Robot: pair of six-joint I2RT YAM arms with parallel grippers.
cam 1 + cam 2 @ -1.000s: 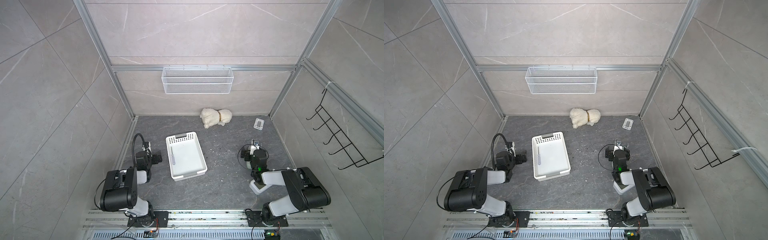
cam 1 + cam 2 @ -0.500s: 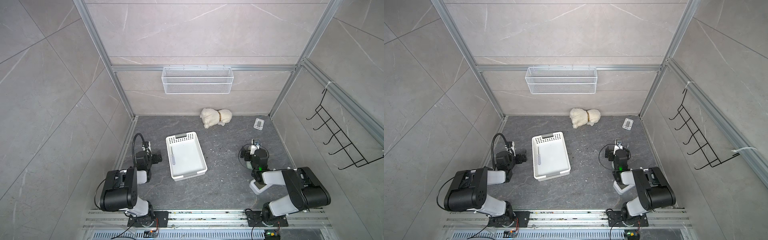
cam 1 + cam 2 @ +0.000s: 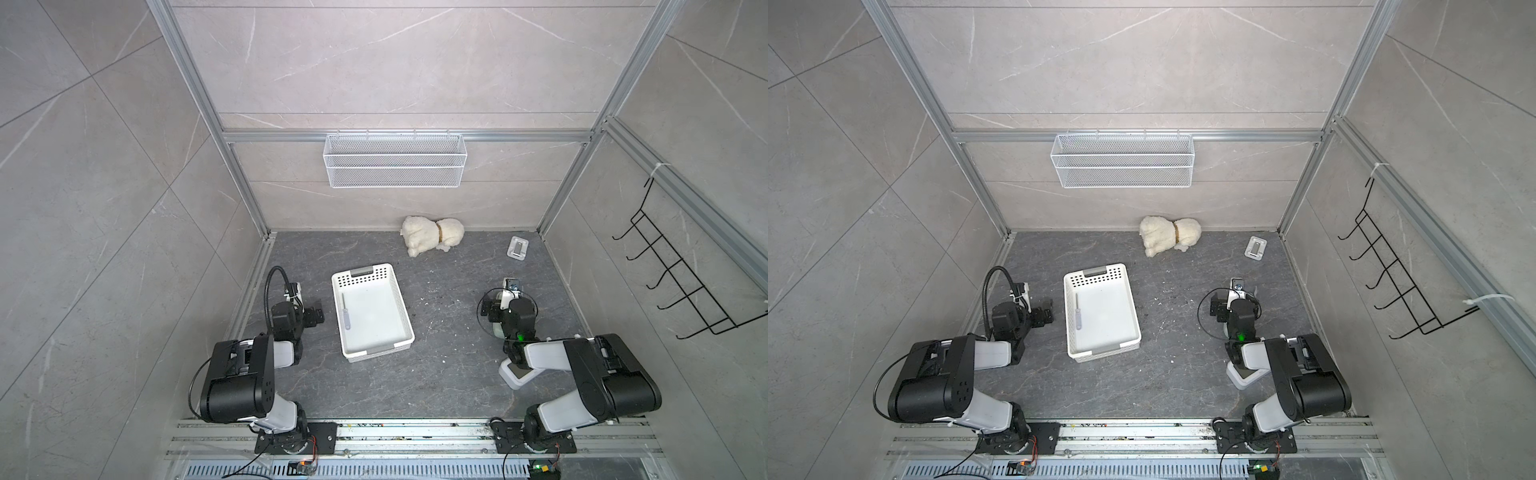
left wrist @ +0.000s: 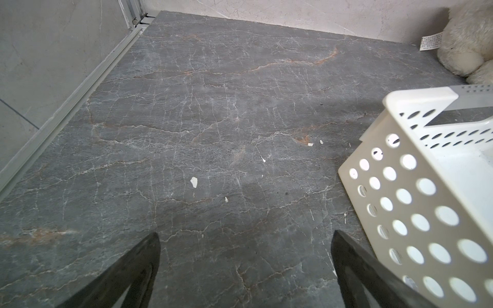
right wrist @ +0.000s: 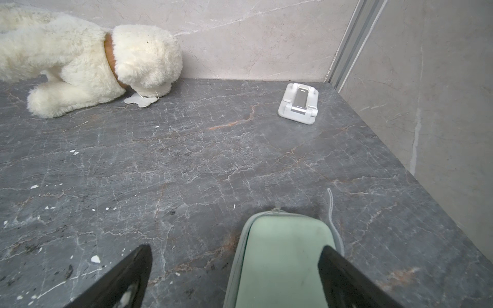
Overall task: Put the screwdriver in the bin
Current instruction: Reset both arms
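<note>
Screwdriver [image 3: 345,312] is seen lying flat inside the bin [image 3: 374,307], tucked along the long wall on the left-arm side. Its shaft is pointed toward the bin's far short end, and this is confirmed in both top views. Task is judged done; nothing is left to be carried.

Left gripper [image 4: 245,236] is shown with jaws spread wide and only bare floor [image 4: 213,133] between them. It is parked low just beside the bin's long wall, on the side where the screwdriver lies. It is probably kept there so the bin's opening is left clear. One finger [image 4: 352,266] is shown right by the perforated wall; contact cannot be told.

Right gripper [image 5: 234,248] is parked well apart from the bin, on the side away from the screwdriver, jaws likewise spread wide. A pale green pouch [image 5: 282,261] is seen lying on the floor partly between them, nearer one finger. It is not judged to be clamped.

Room: open floor is left past the bin's far short end, up to the plush toy [image 3: 430,239], which is set against the back wall. A small white stand [image 3: 518,248] is placed well apart from the bin, beyond the right gripper. Little clearance is left between the bin wall and the left finger, so any left-arm move is better begun away from the bin. The wire basket [image 3: 395,166] is hung high beyond the bin's far end, not in the way.
</note>
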